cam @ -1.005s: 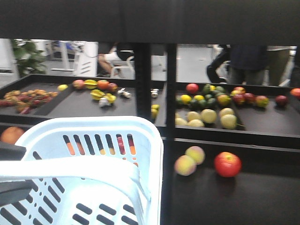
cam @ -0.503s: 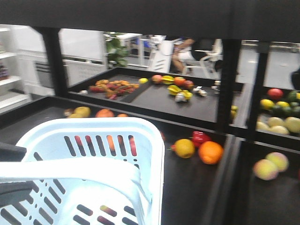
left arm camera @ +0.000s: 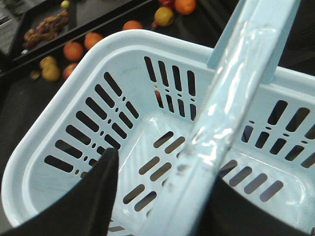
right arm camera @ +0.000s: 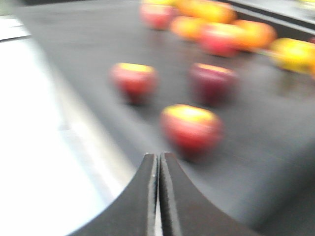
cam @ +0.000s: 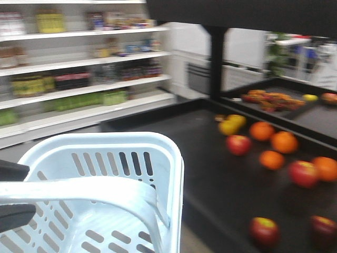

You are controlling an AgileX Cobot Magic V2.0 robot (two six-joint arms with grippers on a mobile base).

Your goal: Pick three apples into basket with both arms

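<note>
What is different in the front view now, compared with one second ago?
The front view swung left: the far fruit trays slid right, and store shelves and round red apples on the black tabletop came into view. The pale light-blue plastic basket kept its place in the frame, nothing visible inside.

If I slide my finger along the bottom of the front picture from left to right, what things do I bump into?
First the pale blue slotted plastic basket, then the round red apple with a yellow top, then the darker round red apple at the right edge.
</note>
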